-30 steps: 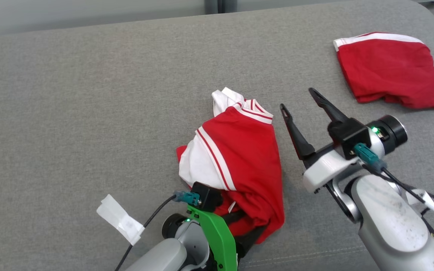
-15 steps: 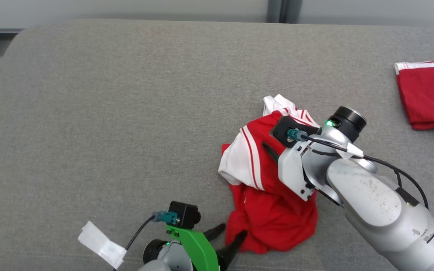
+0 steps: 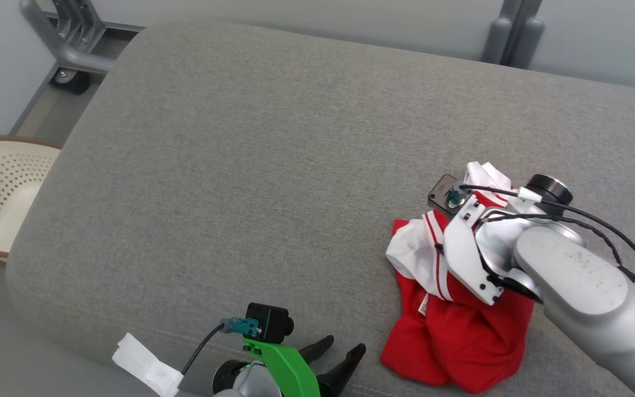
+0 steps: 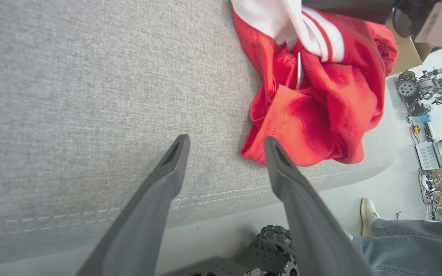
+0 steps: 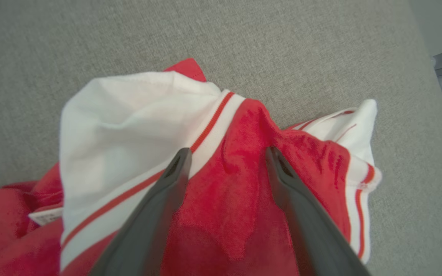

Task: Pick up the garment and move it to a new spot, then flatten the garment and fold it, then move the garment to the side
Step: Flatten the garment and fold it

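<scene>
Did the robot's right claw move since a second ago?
Yes. The right claw moved left, from beside the red garment to over it.

Bright, even, diffuse light; shadows soft. Between the jaws of the right gripper point(image 5: 227, 153) the crumpled red-and-white cloth garment point(image 5: 244, 184) is sharp; the long dark fingers point(image 5: 144, 230) blur toward the lens.

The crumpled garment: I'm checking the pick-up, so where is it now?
In the head view the garment lies at the lower right of the grey cushion, near its front edge, beneath the open right gripper.
</scene>
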Robot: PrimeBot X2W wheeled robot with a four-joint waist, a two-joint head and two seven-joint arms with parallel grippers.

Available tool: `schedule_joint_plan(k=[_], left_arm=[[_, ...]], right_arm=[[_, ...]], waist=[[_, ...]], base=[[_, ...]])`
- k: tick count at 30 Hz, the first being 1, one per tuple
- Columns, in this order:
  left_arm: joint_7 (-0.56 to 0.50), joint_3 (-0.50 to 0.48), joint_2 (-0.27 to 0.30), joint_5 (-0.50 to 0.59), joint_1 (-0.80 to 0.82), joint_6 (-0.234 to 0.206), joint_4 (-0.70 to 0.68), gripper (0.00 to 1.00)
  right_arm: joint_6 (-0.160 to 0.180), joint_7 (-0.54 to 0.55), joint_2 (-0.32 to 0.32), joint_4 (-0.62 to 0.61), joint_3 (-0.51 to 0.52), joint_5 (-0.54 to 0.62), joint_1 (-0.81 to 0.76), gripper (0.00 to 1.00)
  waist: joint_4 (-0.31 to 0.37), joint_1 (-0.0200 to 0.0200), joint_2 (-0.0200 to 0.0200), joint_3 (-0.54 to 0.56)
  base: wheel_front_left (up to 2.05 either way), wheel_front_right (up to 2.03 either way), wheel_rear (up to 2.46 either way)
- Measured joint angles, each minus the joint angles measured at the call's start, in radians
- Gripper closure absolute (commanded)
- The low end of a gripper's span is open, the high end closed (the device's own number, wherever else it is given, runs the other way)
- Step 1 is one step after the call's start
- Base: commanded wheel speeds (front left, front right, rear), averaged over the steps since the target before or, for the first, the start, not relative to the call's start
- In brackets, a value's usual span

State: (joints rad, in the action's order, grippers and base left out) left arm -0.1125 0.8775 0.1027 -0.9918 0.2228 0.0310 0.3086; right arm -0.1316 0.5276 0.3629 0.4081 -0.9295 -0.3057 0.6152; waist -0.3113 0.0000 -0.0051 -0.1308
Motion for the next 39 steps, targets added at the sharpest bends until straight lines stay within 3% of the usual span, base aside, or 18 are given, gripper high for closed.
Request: schedule_joint_plan(k=[5,6,7,8,9,14,24,30,37,39], left_arm=[[-0.009,0.004,-0.002,-0.01,0.0,0.009,-0.006,0.0],[-0.008,-0.001,0.0,-0.012,0.0,0.009,-0.009,0.0],[-0.006,-0.005,0.002,-0.016,0.0,0.009,-0.012,0.0],[-0.003,-0.009,0.004,-0.018,-0.001,0.009,-0.015,0.0],[0.001,-0.014,0.006,-0.019,-0.002,0.009,-0.018,0.0],[0.016,-0.044,0.018,-0.035,-0.003,0.008,-0.028,0.0],[0.036,-0.082,0.046,-0.042,-0.003,-0.003,-0.063,0.0],[0.053,-0.099,0.065,-0.042,-0.003,-0.011,-0.091,0.0],[0.052,-0.095,0.08,-0.025,-0.004,-0.015,-0.114,0.0],[0.052,-0.095,0.082,-0.021,-0.004,-0.024,-0.126,0.0]], right_arm=[[0.0,0.104,0.064,0.018,0.002,-0.076,-0.001,0.0],[0.0,0.121,0.067,0.018,-0.001,-0.087,-0.001,0.55],[0.0,0.134,0.07,0.015,-0.006,-0.099,-0.001,0.63],[0.0,0.145,0.072,0.011,-0.012,-0.111,-0.001,0.63],[0.0,0.156,0.072,0.007,-0.013,-0.123,-0.001,1.0],[0.0,0.177,0.078,-0.042,-0.009,-0.173,0.012,1.0],[0.003,0.105,0.142,-0.171,0.16,-0.19,0.137,1.0],[0.107,0.033,0.189,-0.243,0.282,-0.251,0.075,1.0],[0.259,-0.033,0.258,-0.25,0.385,-0.318,-0.215,1.0],[0.265,-0.061,0.257,-0.244,0.413,-0.357,-0.293,1.0]], waist=[[-0.068,0.0,0.0,0.007],[-0.08,0.0,0.0,0.008],[-0.091,0.0,-0.0001,0.008],[-0.101,0.0,0.0,0.009],[-0.11,0.0,0.0,0.009],[-0.122,0.0,0.0,0.008],[-0.053,0.0,0.0,0.013],[0.007,0.0,0.0,0.012],[0.091,0.0,0.0,0.007],[0.117,0.0,0.0,0.004]], base=[[0.0,0.0,0.0],[0.0,0.0,0.0],[0.0,0.0,0.0],[0.0,0.0,0.0],[0.0,0.0,0.0],[0.0,0.0,0.0],[0.0,0.0,0.0],[0.0,0.0,0.0],[0.0,0.0,0.0],[0.0,0.0,0.0]])
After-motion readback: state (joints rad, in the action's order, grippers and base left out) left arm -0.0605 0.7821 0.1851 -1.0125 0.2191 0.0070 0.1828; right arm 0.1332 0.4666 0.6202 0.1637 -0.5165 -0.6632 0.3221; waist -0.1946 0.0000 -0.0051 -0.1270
